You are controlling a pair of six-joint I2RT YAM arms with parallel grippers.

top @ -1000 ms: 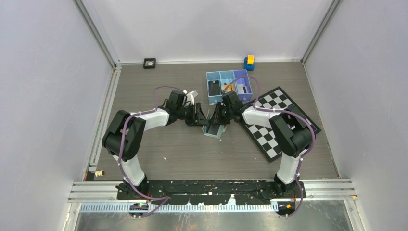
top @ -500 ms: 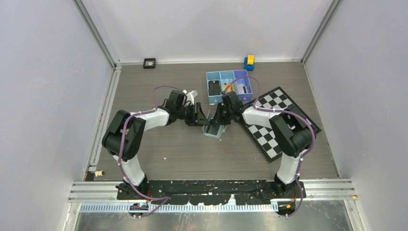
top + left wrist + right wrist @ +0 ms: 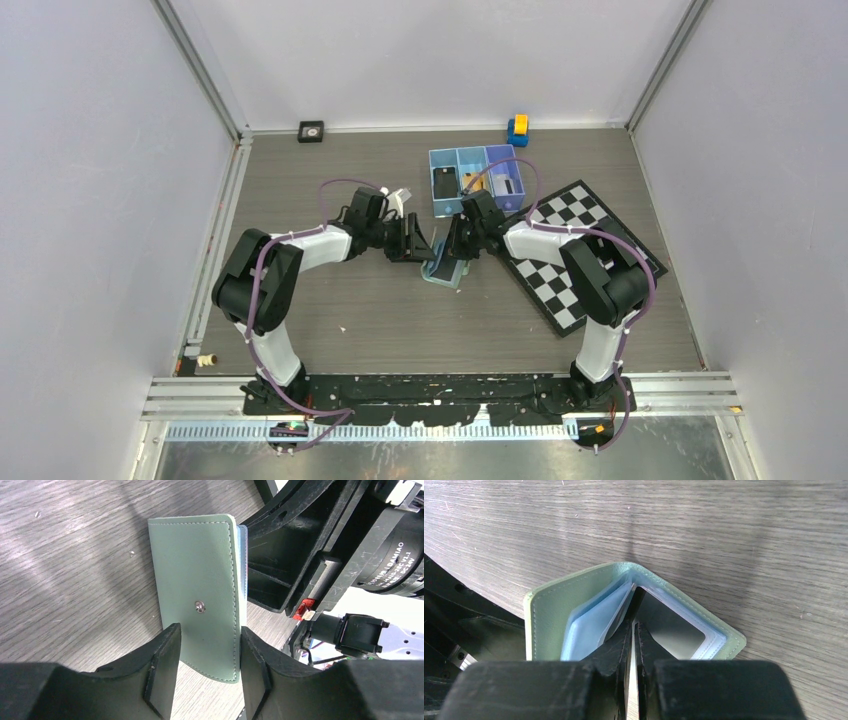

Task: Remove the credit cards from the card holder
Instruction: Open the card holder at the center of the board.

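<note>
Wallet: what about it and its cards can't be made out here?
- Right wrist: right tool is shut inside the wallet; the tool itself hides whether it pinches a card.
- Left wrist: only the wallet's outer face shows; left tool blocks its lower end.
- Top: wallet too small, partly under both tools.

— What sits toward twelve o'clock on the table (image 3: 380, 310)?
— A blue tray (image 3: 458, 152); a yellow-blue block (image 3: 518, 129) at one, a black square piece (image 3: 311, 131) at eleven.
— And at three?
— A tilted chequerboard (image 3: 577, 207).
</note>
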